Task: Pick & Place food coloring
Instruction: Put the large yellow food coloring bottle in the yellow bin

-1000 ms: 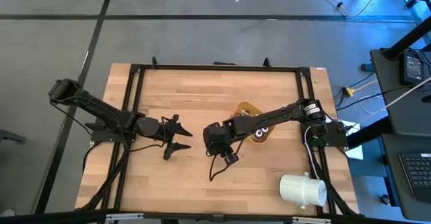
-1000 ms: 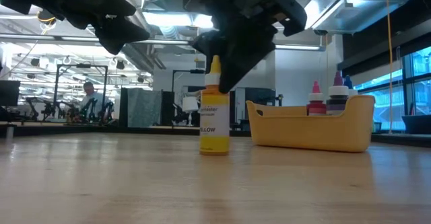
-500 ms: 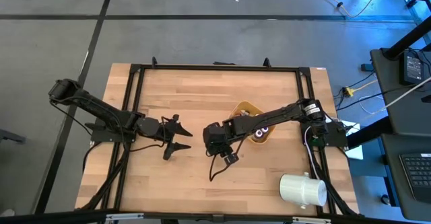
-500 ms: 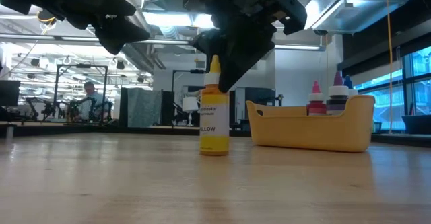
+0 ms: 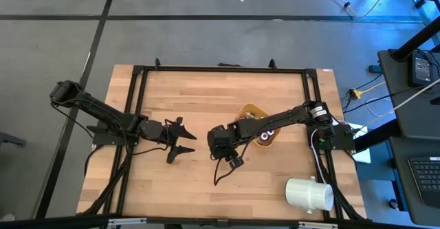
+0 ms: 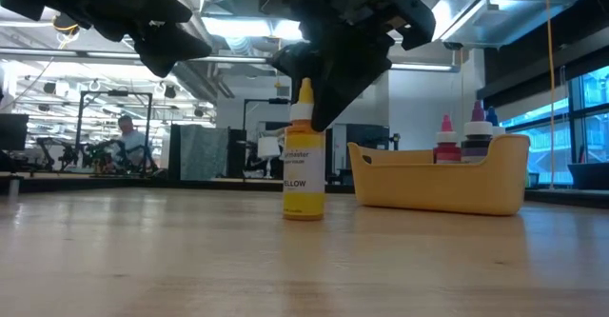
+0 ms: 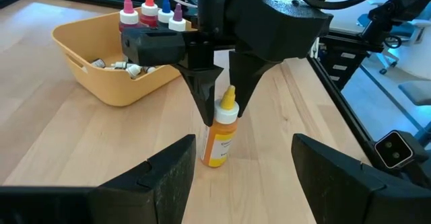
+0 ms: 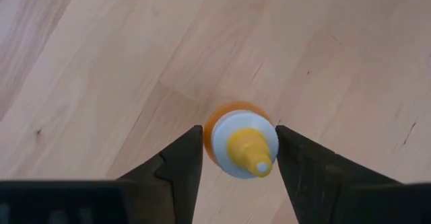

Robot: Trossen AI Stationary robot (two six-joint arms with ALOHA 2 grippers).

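**A:** While the high view looks straight down, which arm sits closer to the bottle?

**B:** The right gripper, by far. It hangs over mid-table, just beside the yellow-orange bowl, and the arm hides the bottle under it. The left gripper waits nearby, pointing toward it. A white cylinder lies well apart near the table's corner.

**A:** And from table height?

**B:** The yellow food coloring bottle stands upright on the wood, long axis vertical, clear of the bowl. The right gripper comes down from above, its fingers bracketing the cap and neck. More bottles stand inside the bowl.

**A:** The left wrist view?

**B:** It shows the right fingers straddling the bottle at the neck, one on each side. The left arm's own fingers stand wide apart, holding nothing. The bowl lies behind, with bottles upright in it.

**A:** Right wrist?

**B:** Looking down the bottle's axis: the cap lies between the two fingers, partly open, very close on both sides. I cannot tell whether they press it. Bare wood all around, nothing in the way.

**A:** So the next move?

**B:** Likely straight up or down along that vertical axis, keeping the cap centred.
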